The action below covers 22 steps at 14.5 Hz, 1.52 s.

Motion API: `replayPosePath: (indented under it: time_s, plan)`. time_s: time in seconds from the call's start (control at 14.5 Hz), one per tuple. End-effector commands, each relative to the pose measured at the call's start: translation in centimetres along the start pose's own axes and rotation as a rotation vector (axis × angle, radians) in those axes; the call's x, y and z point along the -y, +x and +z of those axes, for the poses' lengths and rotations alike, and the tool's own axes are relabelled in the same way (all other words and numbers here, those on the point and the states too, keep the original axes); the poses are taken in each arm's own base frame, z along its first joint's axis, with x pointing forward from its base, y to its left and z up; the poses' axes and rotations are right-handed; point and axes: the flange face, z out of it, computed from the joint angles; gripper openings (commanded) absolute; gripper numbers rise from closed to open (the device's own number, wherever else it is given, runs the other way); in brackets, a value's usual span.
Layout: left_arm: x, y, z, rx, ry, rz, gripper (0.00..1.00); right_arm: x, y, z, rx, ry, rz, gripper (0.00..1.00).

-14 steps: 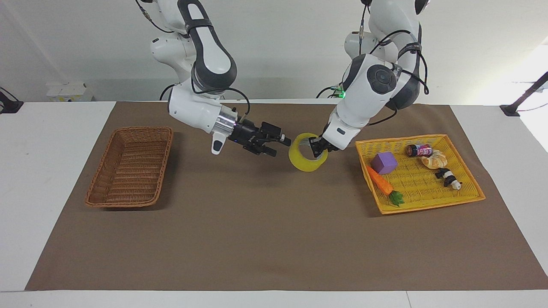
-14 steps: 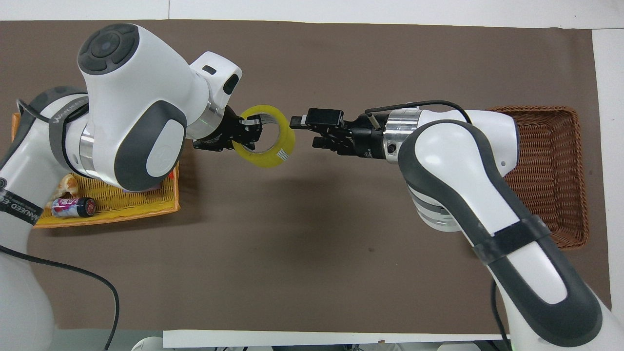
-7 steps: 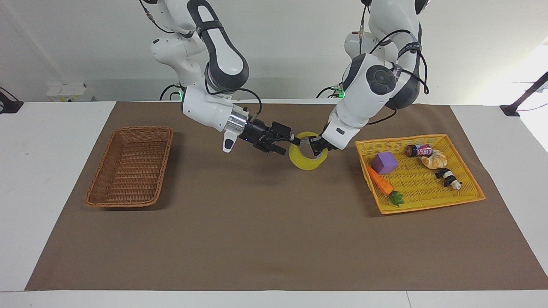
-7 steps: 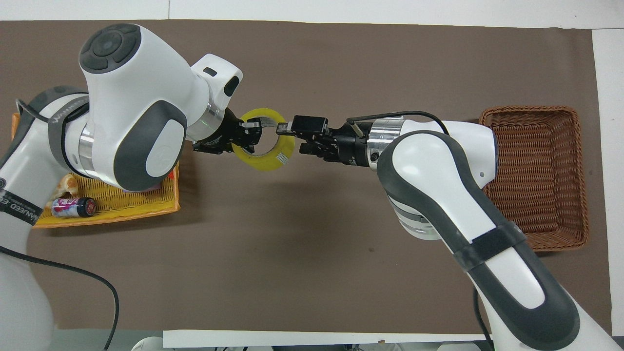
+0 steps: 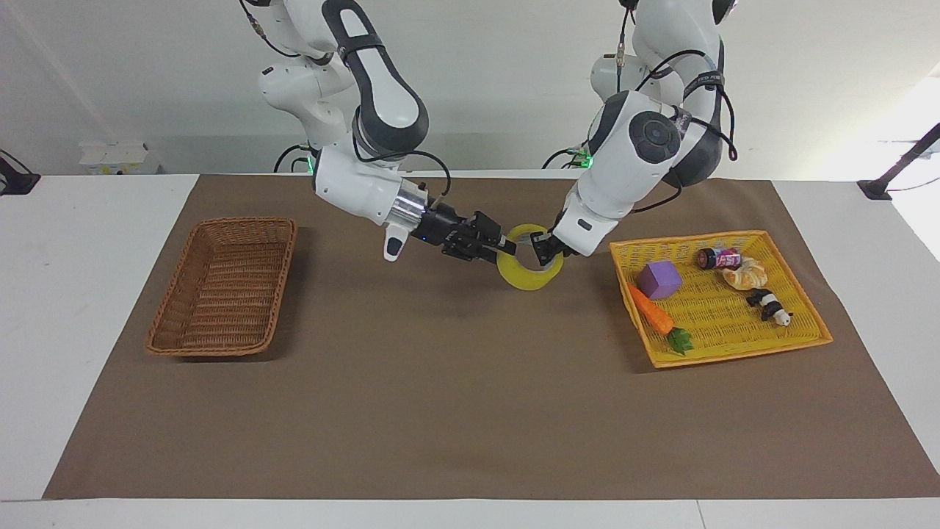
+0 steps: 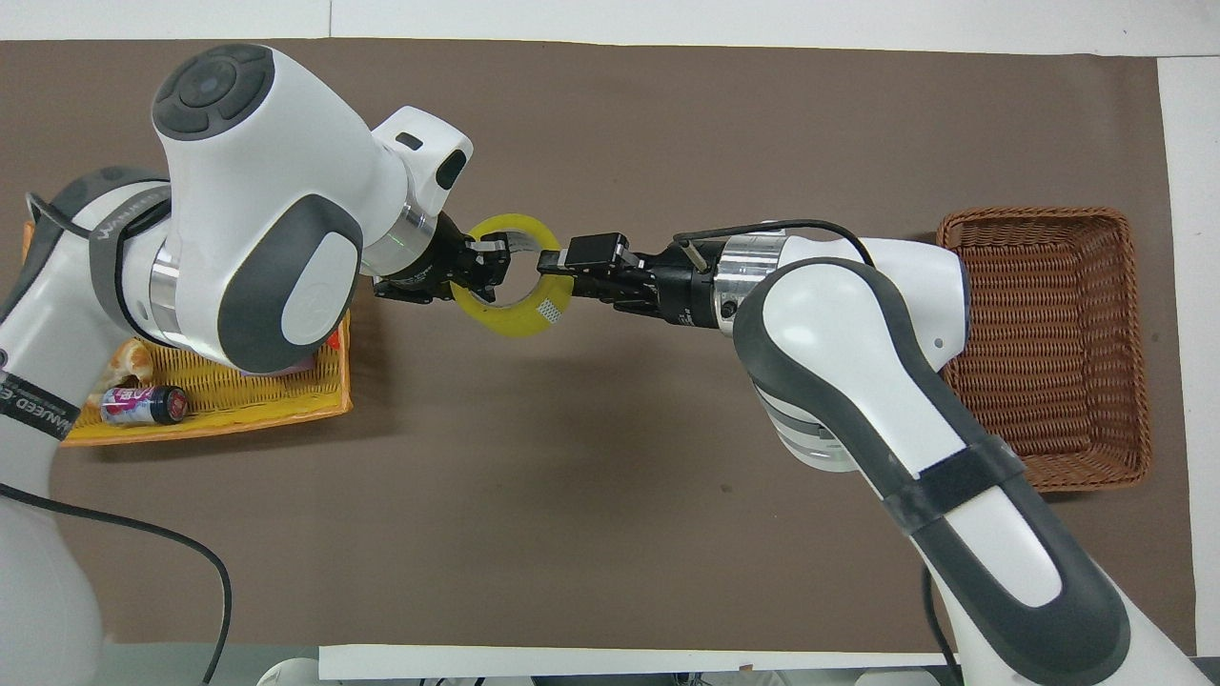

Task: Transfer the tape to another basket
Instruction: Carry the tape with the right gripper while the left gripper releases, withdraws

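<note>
The yellow roll of tape (image 5: 528, 258) (image 6: 515, 274) hangs in the air above the brown mat, between the two baskets. My left gripper (image 5: 545, 250) (image 6: 481, 272) is shut on the roll's wall at the side toward the yellow tray. My right gripper (image 5: 502, 245) (image 6: 556, 271) has closed on the roll's wall at the side toward the wicker basket, so both grippers hold the tape. The brown wicker basket (image 5: 224, 285) (image 6: 1048, 343) stands at the right arm's end of the table with nothing in it.
A yellow mesh tray (image 5: 804, 320) (image 6: 200, 405) at the left arm's end holds a purple cube (image 5: 659, 279), a carrot (image 5: 656, 316), a small can (image 5: 718, 258) (image 6: 143, 404), a pastry (image 5: 745, 276) and a panda toy (image 5: 769, 306). The brown mat (image 5: 470, 404) covers the table.
My right gripper moved in toward the tape and shut on its wall. My left gripper kept its hold and barely shifted.
</note>
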Motion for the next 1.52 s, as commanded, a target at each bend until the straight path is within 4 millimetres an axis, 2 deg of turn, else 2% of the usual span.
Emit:
replayPosePath:
  time_s: [0.0,0.14,0.21,0.28,0.35,0.42,0.55,0.69,0.83,0.97,1.11,1.25,1.45]
  plan:
    - [-0.3,-0.5,-1.4,-0.002,-0.015,-0.011,0.0,-0.4,-0.5,0.1,0.005,0.008,0.021,0.0]
    - [-0.3,-0.6,-1.3,0.003,-0.013,-0.011,0.0,-0.3,-0.5,0.0,0.005,0.006,0.017,0.0]
    - [-0.3,-0.7,-1.3,0.011,-0.008,-0.011,0.09,-0.3,-0.5,0.0,0.005,0.005,0.014,0.0]
    - [-0.5,-0.8,-1.5,0.006,-0.005,-0.013,0.44,-0.3,-0.5,0.1,0.009,0.003,0.012,0.0]
    - [-0.8,-0.9,-1.7,-0.01,0.001,-0.005,0.98,-0.3,-0.5,0.0,0.009,0.003,0.01,0.0]
    - [-0.6,-1.1,-2.4,-0.02,0.013,-0.003,1.0,-0.3,-0.5,0.0,0.009,0.003,0.009,0.0]
    - [1.4,-1.8,-6.6,-0.055,-0.004,-0.016,1.0,-0.3,-0.5,0.0,0.009,0.003,0.008,0.0]
    - [7.1,-1.2,-11.7,-0.082,-0.019,-0.066,1.0,-0.4,-0.1,-0.4,0.013,-0.009,-0.01,0.0]
    - [13.7,0.9,-14.1,-0.095,-0.02,-0.062,1.0,-0.6,0.8,-1.5,0.024,-0.073,-0.078,0.0]
    - [20.4,3.0,-15.8,-0.132,0.023,-0.043,1.0,-0.7,2.4,-4.4,0.045,-0.166,-0.172,0.0]
    - [25.8,4.1,-17.0,-0.161,0.096,0.022,1.0,-1.2,4.6,-9.4,0.077,-0.242,-0.261,0.0]
    - [29.7,4.6,-17.8,-0.174,0.143,0.046,1.0,-3.9,7.4,-16.4,0.102,-0.23,-0.326,0.0]
    - [31.5,4.6,-18.6,-0.206,0.214,0.025,1.0,-10.1,10.3,-27.9,0.097,-0.201,-0.379,0.0]
